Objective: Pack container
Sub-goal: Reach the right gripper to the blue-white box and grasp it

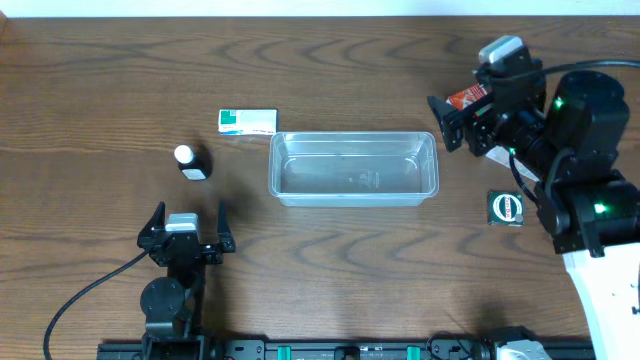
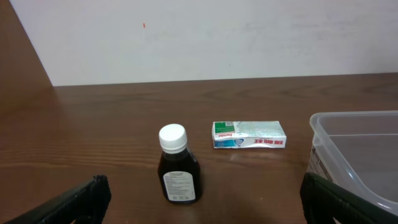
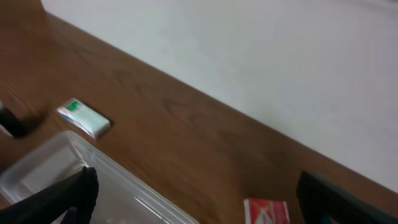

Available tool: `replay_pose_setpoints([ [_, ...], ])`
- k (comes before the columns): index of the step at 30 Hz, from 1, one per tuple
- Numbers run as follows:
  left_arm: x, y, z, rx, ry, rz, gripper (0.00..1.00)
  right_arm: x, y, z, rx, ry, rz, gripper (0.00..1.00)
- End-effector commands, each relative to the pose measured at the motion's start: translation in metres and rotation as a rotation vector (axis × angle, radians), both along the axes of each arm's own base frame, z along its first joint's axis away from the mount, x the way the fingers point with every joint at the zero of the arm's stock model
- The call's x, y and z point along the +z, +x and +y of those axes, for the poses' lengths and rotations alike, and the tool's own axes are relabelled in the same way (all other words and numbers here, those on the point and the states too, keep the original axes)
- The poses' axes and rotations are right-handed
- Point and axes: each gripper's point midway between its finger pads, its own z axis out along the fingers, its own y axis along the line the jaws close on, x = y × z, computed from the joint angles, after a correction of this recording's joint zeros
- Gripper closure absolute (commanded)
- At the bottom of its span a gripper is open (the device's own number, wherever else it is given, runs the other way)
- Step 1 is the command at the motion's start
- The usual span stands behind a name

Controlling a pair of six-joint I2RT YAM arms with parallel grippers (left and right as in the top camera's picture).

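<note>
Dark brown wood-grain table (image 1: 100,90), clear colourless container (image 1: 354,199), dark brown bottle (image 2: 179,171) with white cap (image 2: 172,137) and white label (image 2: 178,185), green-and-white box (image 2: 249,135), red-and-white box (image 3: 266,213), black, green and white packet (image 1: 506,208)

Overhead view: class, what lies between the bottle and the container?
Only bare table, seen overhead; the bottle and container stand apart, the green box farther back.
</note>
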Motion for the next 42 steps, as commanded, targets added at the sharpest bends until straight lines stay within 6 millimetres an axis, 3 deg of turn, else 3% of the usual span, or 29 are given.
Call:
replay_pose_setpoints([
  [1, -0.018, -0.001, 0.004, 0.024, 0.021, 0.057, 0.02, 0.003, 0.007, -0.037, -0.152, -0.111, -0.02, 0.01],
  [10, -0.018, -0.001, 0.004, 0.024, 0.021, 0.057, 0.02, -0.069, -0.021, -0.115, -0.393, -0.056, 0.351, 0.01],
  [12, -0.018, -0.001, 0.004, 0.024, 0.021, 0.057, 0.02, -0.075, -0.024, -0.116, -0.4, 0.017, 0.395, 0.01],
  [19, -0.018, -0.001, 0.004, 0.024, 0.021, 0.057, 0.02, -0.069, -0.027, -0.087, -0.254, 0.155, 0.417, 0.01],
  [23, -0.018, -0.001, 0.004, 0.024, 0.021, 0.057, 0.02, -0.069, -0.024, -0.09, -0.279, 0.171, 0.421, 0.01],
  [25, -0.018, -0.001, 0.004, 0.024, 0.021, 0.056, 0.02, -0.074, -0.019, -0.101, -0.42, 0.267, 0.468, 0.01],
  [29, -0.018, -0.001, 0.004, 0.024, 0.021, 0.057, 0.02, -0.108, -0.028, -0.151, -1.015, 0.556, 0.613, 0.02],
  [32, -0.018, -0.001, 0.004, 0.024, 0.021, 0.057, 0.02, -0.13, -0.033, -0.172, -1.298, 0.692, 0.634, 0.04],
  [36, -0.018, -0.001, 0.004, 0.024, 0.021, 0.057, 0.02, -0.156, -0.028, -0.18, -1.489, 0.829, 0.665, 0.02],
  [42, -0.018, -0.001, 0.004, 0.024, 0.021, 0.057, 0.02, -0.189, -0.023, -0.183, -1.631, 0.885, 0.729, 0.01],
])
